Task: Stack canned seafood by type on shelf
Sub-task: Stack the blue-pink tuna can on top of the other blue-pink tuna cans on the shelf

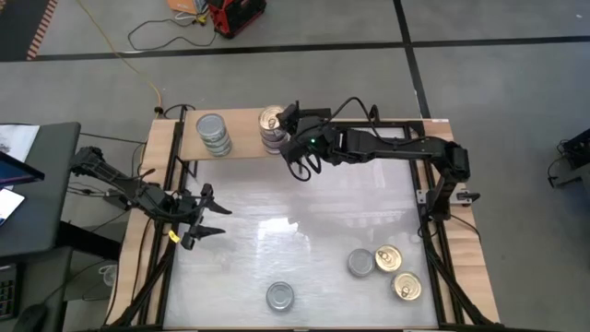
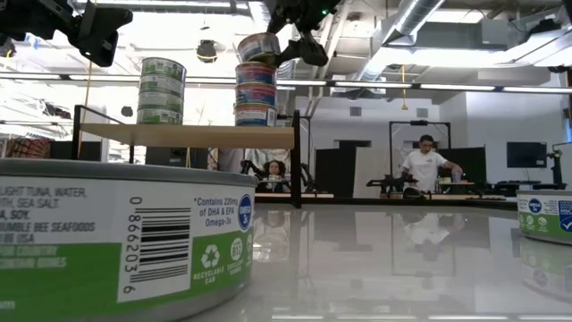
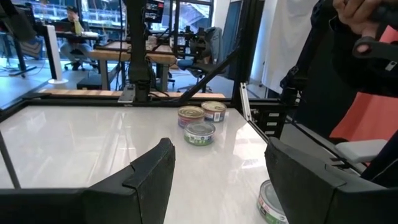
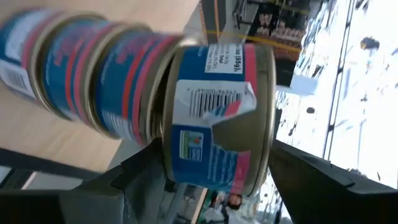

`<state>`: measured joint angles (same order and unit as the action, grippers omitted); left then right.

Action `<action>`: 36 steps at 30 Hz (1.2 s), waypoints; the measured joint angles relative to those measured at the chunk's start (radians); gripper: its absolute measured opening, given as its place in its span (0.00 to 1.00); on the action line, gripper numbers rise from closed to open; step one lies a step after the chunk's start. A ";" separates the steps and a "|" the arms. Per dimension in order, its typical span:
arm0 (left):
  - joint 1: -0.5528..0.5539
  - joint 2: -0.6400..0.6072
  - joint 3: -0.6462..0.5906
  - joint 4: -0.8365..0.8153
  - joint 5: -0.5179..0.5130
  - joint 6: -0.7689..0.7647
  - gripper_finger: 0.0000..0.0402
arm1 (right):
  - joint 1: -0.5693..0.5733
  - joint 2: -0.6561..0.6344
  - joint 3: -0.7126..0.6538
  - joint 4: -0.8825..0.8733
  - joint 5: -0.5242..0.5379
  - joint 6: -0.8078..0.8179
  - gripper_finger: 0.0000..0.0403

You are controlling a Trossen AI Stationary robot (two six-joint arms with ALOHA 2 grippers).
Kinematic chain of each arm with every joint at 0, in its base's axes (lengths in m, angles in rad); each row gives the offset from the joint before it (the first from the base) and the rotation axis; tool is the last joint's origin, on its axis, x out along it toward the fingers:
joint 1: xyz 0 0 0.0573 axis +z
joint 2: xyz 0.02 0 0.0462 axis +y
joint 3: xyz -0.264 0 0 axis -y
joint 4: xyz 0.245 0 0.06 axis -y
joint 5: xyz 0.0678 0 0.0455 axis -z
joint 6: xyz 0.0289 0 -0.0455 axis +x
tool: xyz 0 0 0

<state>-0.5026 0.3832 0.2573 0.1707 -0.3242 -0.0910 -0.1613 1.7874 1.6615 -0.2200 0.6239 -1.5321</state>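
The shelf [image 1: 241, 140] is a light wooden board at the table's far edge. On it stand a stack of silver-lidded green cans [image 1: 214, 135] and a stack of gold-lidded blue-and-red cans [image 2: 256, 94]. My right gripper [image 1: 284, 129] reaches in from the table's right and is shut on one more blue-and-red can [image 4: 214, 118] at the top of that stack. My left gripper [image 1: 212, 219] stands open near the table's left edge with nothing between its fingers. Several loose cans [image 1: 387, 258] lie on the near right of the table. My right gripper pinches the blue-and-red can by its round side wall [image 4: 186, 155], one finger [image 4: 140, 180] on each side. It comes from the table's right, nearly level. The can is tilted, and its lower rim [image 2: 253, 59] sits at the stack's top can; whether they touch I cannot tell.
A silver-lidded can [image 1: 280, 296] lies near the table's front edge, close to the low camera [image 2: 116, 237]. Two gold-lidded cans [image 1: 407, 287] and a silver one [image 1: 360, 263] sit near right. A thin dark upright post stands at the shelf's right end. People [image 2: 427, 165] are in the room behind.
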 joint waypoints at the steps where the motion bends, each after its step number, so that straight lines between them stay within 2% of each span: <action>1: 0.000 0.000 0.000 0.000 0.003 0.000 0.60 | 0.002 0.000 0.000 -0.001 -0.005 -0.002 0.76; 12: 0.000 0.000 0.000 0.001 0.005 0.000 0.60 | 0.001 0.000 0.000 0.033 -0.024 0.005 0.76; 15: 0.000 0.000 0.000 0.004 0.005 0.003 0.60 | -0.011 0.000 0.000 0.045 -0.062 0.006 0.76; 36: 0.000 0.000 0.000 -0.001 0.006 0.001 0.60 | -0.010 0.001 0.000 0.009 -0.069 0.065 0.73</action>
<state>-0.5024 0.3832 0.2573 0.1696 -0.3183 -0.0900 -0.1718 1.7882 1.6615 -0.2112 0.5545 -1.4670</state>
